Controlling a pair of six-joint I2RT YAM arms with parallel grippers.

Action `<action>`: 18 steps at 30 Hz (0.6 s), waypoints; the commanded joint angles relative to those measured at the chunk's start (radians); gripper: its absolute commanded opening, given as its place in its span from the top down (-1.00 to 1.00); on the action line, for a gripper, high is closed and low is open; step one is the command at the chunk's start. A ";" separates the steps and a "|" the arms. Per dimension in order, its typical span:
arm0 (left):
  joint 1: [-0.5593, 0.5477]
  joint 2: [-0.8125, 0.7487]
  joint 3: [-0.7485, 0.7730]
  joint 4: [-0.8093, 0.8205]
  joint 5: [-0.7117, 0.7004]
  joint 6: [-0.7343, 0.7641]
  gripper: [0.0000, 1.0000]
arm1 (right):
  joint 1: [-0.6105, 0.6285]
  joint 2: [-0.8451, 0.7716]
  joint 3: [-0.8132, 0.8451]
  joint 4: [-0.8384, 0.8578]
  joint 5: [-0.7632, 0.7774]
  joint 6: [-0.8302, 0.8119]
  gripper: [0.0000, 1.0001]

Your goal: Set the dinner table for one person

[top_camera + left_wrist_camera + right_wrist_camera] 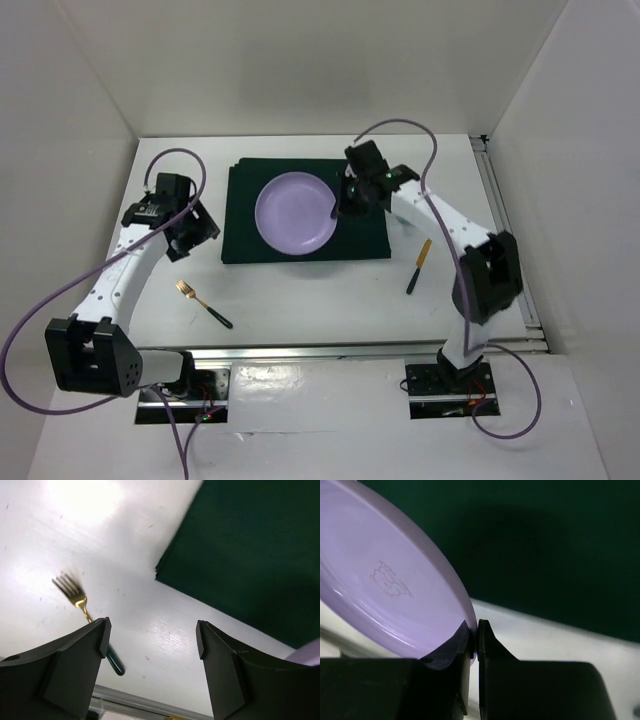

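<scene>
Fork (203, 303) and knife (418, 266) lie well apart on the near part of the white dinner table (320, 300). The left gripper (152, 630) hangs above it, jaws wide and empty — the fork beside one finger. Farther back, the right gripper (474, 627) pinches the rim of the lilac plate (385, 580) over the dark green cloth (240, 225).

A: Centre frame: plate (295, 213) pale lilac with a faint emblem, cloth (243, 215) dark green.

B: Lower left, fork (203, 303) gold, dark handle. Right, knife (418, 266) gold, black handle. Dinner table (320, 300) matte white.
</scene>
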 commanded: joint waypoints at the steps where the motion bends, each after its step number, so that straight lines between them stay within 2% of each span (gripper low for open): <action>1: 0.039 -0.082 -0.079 -0.042 -0.035 -0.113 -0.73 | -0.094 0.200 0.197 -0.009 -0.022 -0.030 1.00; 8: 0.048 -0.144 -0.291 -0.001 0.097 -0.178 -0.73 | -0.148 0.543 0.586 -0.048 -0.071 -0.019 1.00; 13: 0.048 -0.182 -0.377 0.041 0.159 -0.189 -0.73 | -0.157 0.652 0.672 -0.060 -0.070 -0.001 1.00; 17: 0.048 -0.191 -0.388 0.042 0.150 -0.189 -0.73 | -0.176 0.686 0.651 -0.060 -0.110 0.010 1.00; 18: 0.048 -0.182 -0.388 0.042 0.150 -0.189 -0.73 | -0.176 0.686 0.636 -0.060 -0.110 0.010 0.95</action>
